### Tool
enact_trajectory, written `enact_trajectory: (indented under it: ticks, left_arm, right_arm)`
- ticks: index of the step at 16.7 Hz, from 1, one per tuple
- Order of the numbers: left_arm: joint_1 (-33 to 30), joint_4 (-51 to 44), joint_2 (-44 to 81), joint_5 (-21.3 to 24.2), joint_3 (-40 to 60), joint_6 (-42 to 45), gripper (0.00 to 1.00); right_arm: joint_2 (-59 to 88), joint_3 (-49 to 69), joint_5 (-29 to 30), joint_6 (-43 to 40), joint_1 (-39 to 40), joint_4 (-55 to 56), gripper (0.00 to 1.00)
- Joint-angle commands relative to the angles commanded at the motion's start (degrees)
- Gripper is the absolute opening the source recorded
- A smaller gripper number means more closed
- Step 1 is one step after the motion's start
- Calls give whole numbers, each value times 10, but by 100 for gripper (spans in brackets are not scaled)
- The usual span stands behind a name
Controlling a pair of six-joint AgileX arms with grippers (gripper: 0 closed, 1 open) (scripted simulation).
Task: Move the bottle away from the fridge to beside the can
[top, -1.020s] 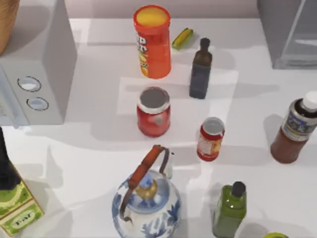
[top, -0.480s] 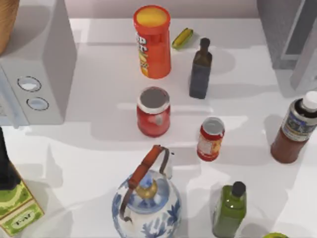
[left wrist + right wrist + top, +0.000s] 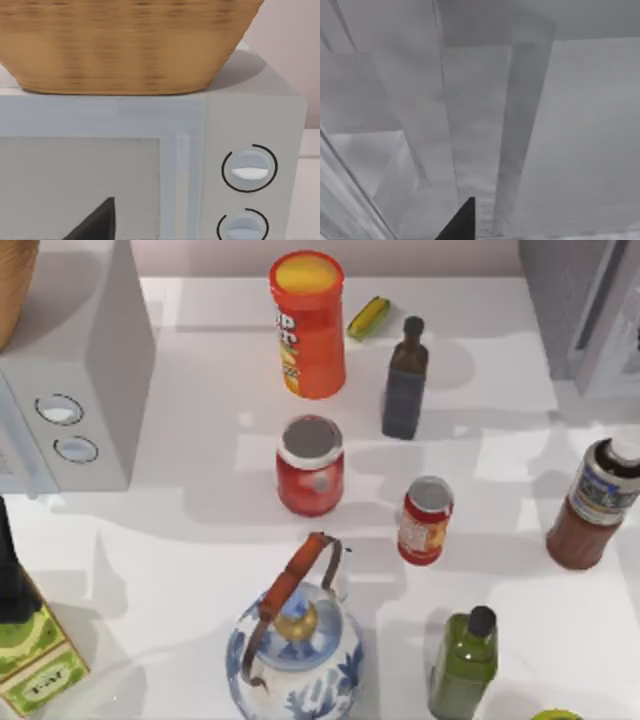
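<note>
The brown-red bottle (image 3: 596, 508), with a white cap and a blue-and-white label, stands upright at the table's right edge, in front of the fridge (image 3: 560, 310). The small red can (image 3: 426, 521) stands near the table's middle, well to the bottle's left. A pale grey part of my right arm (image 3: 608, 335) slants over the fridge's front at the top right. In the right wrist view a dark tip of my right gripper (image 3: 462, 224) sits close to the fridge's grey panels (image 3: 480, 110). My left gripper (image 3: 95, 224) hangs parked in front of the pale dialled box (image 3: 250, 170).
Around the can stand a red grey-lidded tin (image 3: 310, 465), a dark slim bottle (image 3: 404, 380), an orange chips tube (image 3: 307, 325), a green bottle (image 3: 463, 663) and a blue-and-white teapot (image 3: 295, 650). A woven basket (image 3: 125, 45) sits on the dialled box (image 3: 75, 380) at the left.
My right arm has swung in over the fridge at the top right, and shadows have shifted across the table. The bottle, the can and the other objects have stayed put.
</note>
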Motion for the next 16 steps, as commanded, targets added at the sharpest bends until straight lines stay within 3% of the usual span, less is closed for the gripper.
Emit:
enact_trajectory:
  ticks: [4,12,16]
  left_arm:
    - [0,0,0,0,0,0,100]
    - [0,0,0,0,0,0,100]
    - [0,0,0,0,0,0,100]
  right_arm:
    - [24,21,4,-2,-10,-7,100]
    - [183,225,7,-1,-8,-49,100]
    - [209,259,8,-1,-7,-57,100]
